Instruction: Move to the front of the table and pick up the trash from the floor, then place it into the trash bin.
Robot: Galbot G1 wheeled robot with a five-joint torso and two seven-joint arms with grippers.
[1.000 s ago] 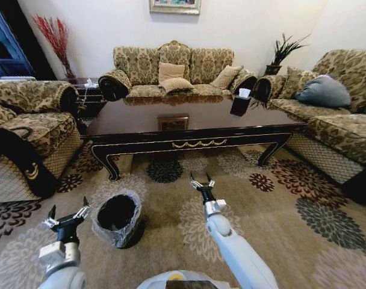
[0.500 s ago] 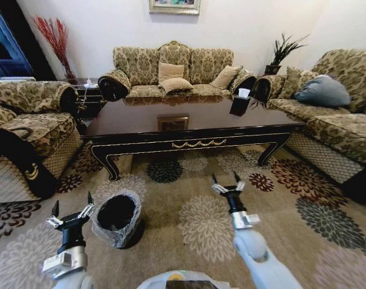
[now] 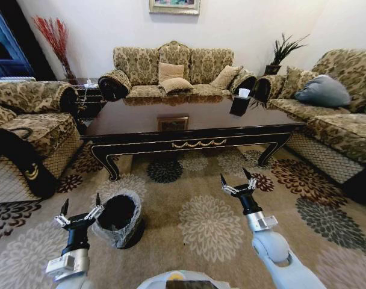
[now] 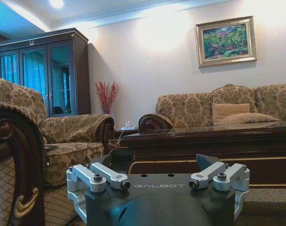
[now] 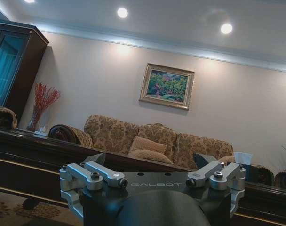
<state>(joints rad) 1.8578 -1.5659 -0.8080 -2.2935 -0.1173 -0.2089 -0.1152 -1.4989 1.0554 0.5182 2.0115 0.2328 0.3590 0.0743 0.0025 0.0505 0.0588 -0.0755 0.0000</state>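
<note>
Fingers (image 3: 97,202) spread both grippers; floral carpet (image 3: 207,226), table (image 3: 189,123) ahead.

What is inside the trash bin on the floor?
The trash bin holds a crinkly clear plastic bag lining. Its inside looks dark, and the bottom is hidden in shadow, so any trash there cannot be seen.

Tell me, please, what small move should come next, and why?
Probably scan the carpet for trash before lowering an arm: left gripper and right gripper are open and empty, the bin stands beside the left one, and the table is just ahead.
</note>
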